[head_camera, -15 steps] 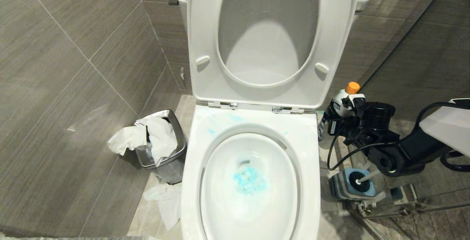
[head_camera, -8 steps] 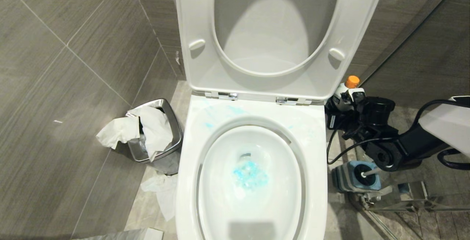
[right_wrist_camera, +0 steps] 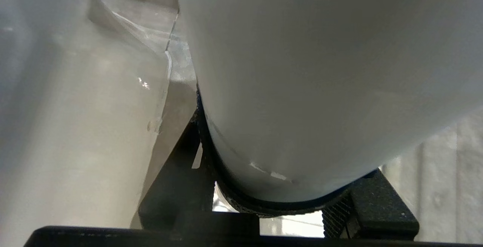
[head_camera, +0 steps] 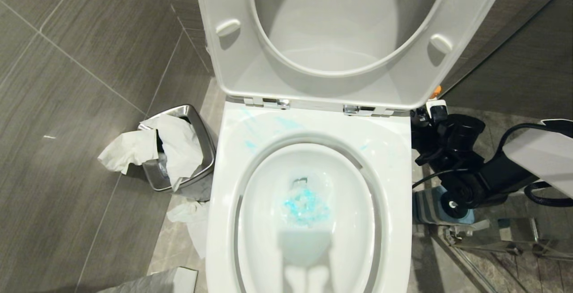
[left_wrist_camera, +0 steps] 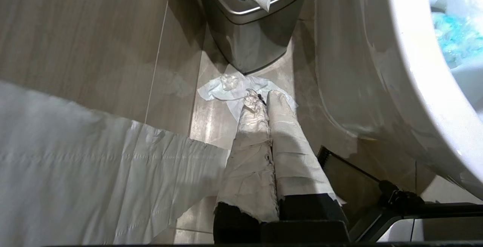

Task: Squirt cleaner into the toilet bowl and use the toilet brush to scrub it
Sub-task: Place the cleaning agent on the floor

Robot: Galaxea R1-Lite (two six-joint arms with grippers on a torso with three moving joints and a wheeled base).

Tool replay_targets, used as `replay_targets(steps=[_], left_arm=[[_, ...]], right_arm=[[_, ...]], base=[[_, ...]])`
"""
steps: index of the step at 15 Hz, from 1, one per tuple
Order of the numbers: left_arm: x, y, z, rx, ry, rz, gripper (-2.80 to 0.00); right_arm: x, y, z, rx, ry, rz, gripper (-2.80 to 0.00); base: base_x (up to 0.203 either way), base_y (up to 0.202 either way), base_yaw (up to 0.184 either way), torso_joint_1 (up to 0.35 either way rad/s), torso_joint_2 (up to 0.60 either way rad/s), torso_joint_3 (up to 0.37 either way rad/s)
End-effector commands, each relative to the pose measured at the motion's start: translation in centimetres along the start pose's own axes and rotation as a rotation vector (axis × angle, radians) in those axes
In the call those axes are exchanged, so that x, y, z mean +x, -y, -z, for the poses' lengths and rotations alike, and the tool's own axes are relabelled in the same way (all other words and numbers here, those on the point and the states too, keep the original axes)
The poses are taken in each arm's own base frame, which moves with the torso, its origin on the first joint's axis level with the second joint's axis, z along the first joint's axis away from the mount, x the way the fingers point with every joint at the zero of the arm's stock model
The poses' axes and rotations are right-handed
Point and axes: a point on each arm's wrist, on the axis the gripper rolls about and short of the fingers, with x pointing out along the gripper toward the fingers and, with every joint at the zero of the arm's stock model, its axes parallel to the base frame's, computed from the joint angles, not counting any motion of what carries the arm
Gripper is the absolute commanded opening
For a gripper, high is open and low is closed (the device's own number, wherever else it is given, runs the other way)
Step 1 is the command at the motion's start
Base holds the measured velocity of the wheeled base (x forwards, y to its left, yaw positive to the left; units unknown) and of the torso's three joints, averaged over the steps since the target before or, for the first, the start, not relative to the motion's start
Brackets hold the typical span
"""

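The toilet bowl (head_camera: 394, 172) is glossy white, with its seat and lid (head_camera: 233, 60) raised. Turquoise cleaner (head_camera: 306, 208) tints the water, and thin smears of it (head_camera: 248, 143) mark the back rim. My right gripper (head_camera: 427, 120) hangs right of the bowl by the hinges. It is shut on a white bottle with an orange cap (head_camera: 436, 90), which fills the right wrist view (right_wrist_camera: 302, 69) between the jaws (right_wrist_camera: 269, 190). The toilet brush is hidden behind my right arm. My left gripper (left_wrist_camera: 260, 98) is shut and empty, low beside the bowl's outer wall (left_wrist_camera: 377, 69).
A steel waste bin (head_camera: 203, 149) stuffed with white paper stands left of the toilet, with more paper on the floor (head_camera: 192, 221). The grey-and-blue brush holder (head_camera: 429, 212) sits on the floor under my right arm. A glass partition with metal fittings (head_camera: 515, 239) runs on the right.
The whole head view has shifted: the camera has dipped closer to the toilet. The bottle's cap now sits half behind the seat edge, and a shadow lies in the bowl's near part.
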Motion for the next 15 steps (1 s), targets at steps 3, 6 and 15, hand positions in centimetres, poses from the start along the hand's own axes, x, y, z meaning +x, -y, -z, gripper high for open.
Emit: replay_targets(steps=[3, 6, 15], left_arm=[[0.0, 0.0, 0.0, -0.001, -0.001, -0.001, -2.80], [0.0, 0.0, 0.0, -0.001, -0.002, 0.000, -2.80], [0.0, 0.0, 0.0, 0.000, -0.001, 0.001, -2.80]], right_arm=[[0.4, -0.3, 1.2, -0.005, 0.006, -0.003, -2.80], [1.1, -0.4, 1.2, 0.003, 0.025, 0.001, -2.80], [2.4, -0.6, -1.3, 0.021, 0.125, 0.011, -2.80]], base=[[0.000, 0.000, 0.000, 0.003, 0.00, -0.199], [0.000, 0.000, 0.000, 0.000, 0.01, -0.197], [0.000, 0.000, 0.000, 0.001, 0.00, -0.149]])
